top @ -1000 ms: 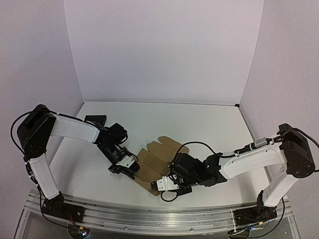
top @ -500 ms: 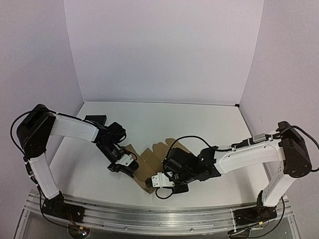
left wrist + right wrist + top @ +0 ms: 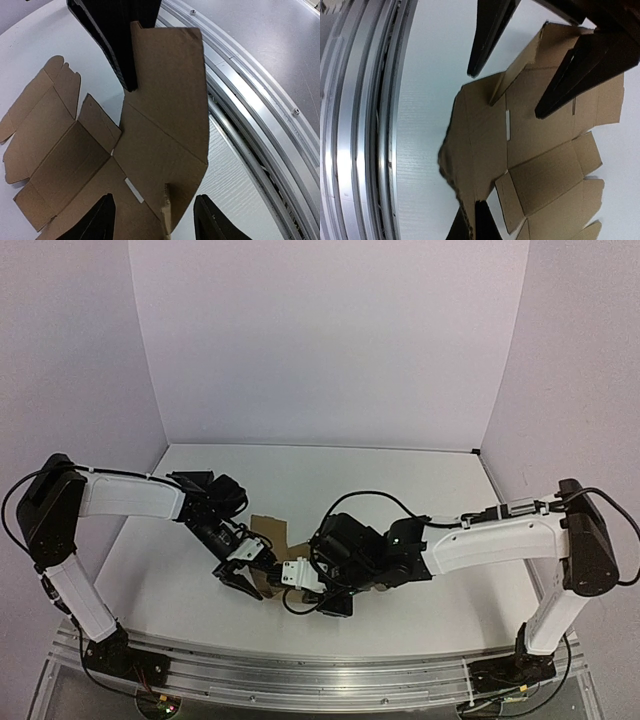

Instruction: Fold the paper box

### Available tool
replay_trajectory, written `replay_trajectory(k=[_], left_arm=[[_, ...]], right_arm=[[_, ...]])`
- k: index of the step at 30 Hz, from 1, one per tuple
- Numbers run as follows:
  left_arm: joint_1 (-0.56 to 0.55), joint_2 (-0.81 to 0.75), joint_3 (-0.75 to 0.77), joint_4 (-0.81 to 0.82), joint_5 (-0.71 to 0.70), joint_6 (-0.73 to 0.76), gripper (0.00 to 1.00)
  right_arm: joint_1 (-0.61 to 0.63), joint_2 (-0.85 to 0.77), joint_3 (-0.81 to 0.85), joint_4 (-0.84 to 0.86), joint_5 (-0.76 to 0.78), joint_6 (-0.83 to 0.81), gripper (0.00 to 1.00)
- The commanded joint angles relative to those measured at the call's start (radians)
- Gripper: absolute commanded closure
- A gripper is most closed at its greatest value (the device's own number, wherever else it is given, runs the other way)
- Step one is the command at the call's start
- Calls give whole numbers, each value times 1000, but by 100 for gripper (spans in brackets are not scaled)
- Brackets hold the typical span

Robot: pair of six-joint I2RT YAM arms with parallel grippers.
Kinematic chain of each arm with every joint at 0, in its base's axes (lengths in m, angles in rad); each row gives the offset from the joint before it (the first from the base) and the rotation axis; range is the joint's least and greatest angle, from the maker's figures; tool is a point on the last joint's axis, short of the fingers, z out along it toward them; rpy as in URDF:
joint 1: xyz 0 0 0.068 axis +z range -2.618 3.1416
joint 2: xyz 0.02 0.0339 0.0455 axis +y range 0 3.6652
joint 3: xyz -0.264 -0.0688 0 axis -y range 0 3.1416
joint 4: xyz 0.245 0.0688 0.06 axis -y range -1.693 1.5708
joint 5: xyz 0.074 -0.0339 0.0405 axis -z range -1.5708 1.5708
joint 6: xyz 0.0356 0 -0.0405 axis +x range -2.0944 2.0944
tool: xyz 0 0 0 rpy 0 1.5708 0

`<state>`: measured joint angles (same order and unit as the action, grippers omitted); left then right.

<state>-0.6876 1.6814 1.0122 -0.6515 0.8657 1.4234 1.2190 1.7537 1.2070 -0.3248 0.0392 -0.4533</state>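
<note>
The paper box [image 3: 165, 150] is a flat brown die-cut sheet with creased panels and rounded flaps, lying near the table's front edge. From above several parts of the paper box [image 3: 268, 531] show between and around the two arms. My left gripper [image 3: 155, 212] is open, and a raised flap edge stands between its fingers without touching them. My right gripper [image 3: 472, 225] is shut on the near edge of the paper box [image 3: 545, 170], lifting that flap. The two grippers, left [image 3: 247, 576] and right [image 3: 296, 576], nearly meet over the sheet.
A small black block [image 3: 192, 480] lies at the back left by the left arm. An aluminium rail [image 3: 320, 676] runs along the table's near edge, close to the sheet [image 3: 260, 100]. White walls close off the back and both sides.
The right gripper shut on the sheet's near flap and carried it leftward, bunching the sheet toward the left arm. The left gripper went from shut to open.
</note>
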Motion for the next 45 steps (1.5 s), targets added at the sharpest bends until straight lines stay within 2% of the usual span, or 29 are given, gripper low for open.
replay_trajectory(k=[1,5,10,14,16,20,23,26,28,30,32,37,41,45], left_arm=[[5,-17,14,24,17,-92,44],[16,-17,16,0,1,-64,42],[106,-23,97,-136,94,0,29],[157,-58,137,-187,168,-21,21],[179,-63,133,-145,151,-118,23],[206,-32,60,57,24,-310,29],[206,-11,50,272,-52,-674,36],[206,-1,71,386,-155,-1137,30],[204,1,90,388,-166,-1323,28],[196,-1,89,398,-177,-1450,29],[177,1,80,398,-216,-1513,32],[138,29,69,370,-282,-1546,38],[121,37,87,356,-295,-1567,47],[97,51,100,345,-325,-1567,60]], right_arm=[[4,39,51,-1,-52,128,100],[2,74,76,-22,-100,195,99],[-6,107,81,-42,-146,305,100],[-22,128,96,-42,-188,374,100],[-31,133,105,-41,-205,391,100],[-33,133,120,-43,-231,395,100],[-33,131,136,-50,-242,400,100],[-33,128,146,-57,-239,410,100],[-33,128,146,-62,-241,415,100],[-33,130,145,-64,-243,413,100],[-33,133,152,-68,-243,411,100],[-33,144,178,-81,-247,402,100],[-33,154,196,-88,-253,393,100],[-34,176,225,-99,-255,387,100]])
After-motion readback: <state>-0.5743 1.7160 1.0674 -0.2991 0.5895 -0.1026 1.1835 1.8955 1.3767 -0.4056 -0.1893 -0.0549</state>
